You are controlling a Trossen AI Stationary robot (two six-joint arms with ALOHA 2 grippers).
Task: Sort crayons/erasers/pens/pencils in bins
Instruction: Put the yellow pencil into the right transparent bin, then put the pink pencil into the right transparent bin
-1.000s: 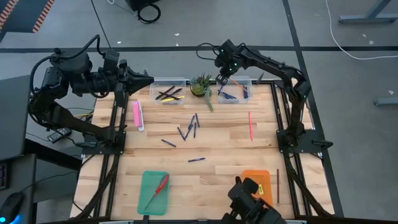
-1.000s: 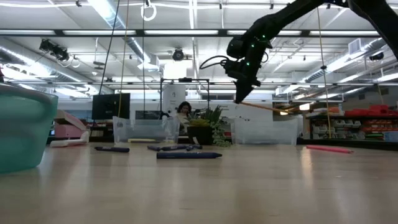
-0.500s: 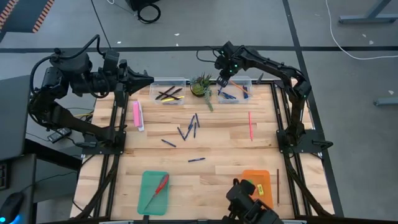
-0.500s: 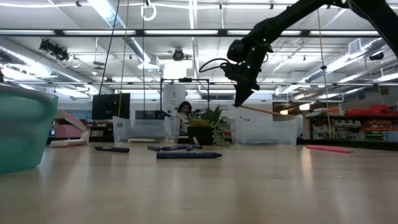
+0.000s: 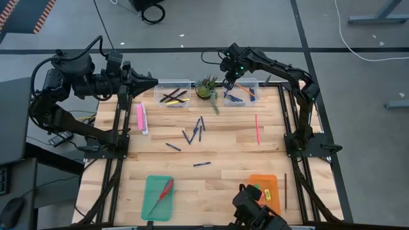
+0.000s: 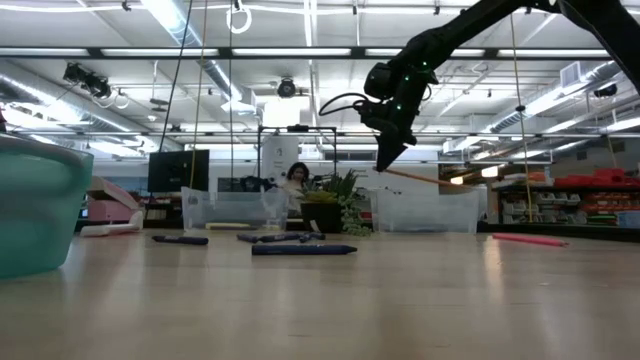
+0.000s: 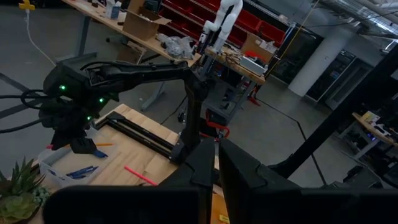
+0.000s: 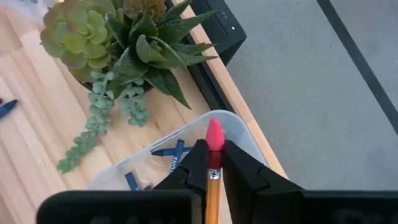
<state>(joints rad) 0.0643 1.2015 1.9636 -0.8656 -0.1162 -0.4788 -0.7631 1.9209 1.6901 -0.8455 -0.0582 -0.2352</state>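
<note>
Shifted slightly down at top centre: right gripper [image 5: 229,81], clamped on an orange pencil [image 8: 212,177], above the blue-pen bin [image 5: 241,92]. Mid-delivery; needs carrying left to pencil bin [image 5: 172,92]. Left gripper [image 5: 151,82] parked, pinched empty.

Potted succulent [image 5: 206,88], long pink box [image 5: 140,118], red-handled screwdriver in teal tray on wooden table [image 5: 223,153].

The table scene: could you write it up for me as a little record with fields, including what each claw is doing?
right claw: shut on a yellow pencil with a pink eraser tip, above the clear bin holding blue pens
left claw: shut, empty, waiting off the table's far left corner
other clear bin: dark pencils and a yellow one
plant: between the two clear bins
loose on table: blue pens, a red stick
teal tray: red-handled screwdriver
</note>
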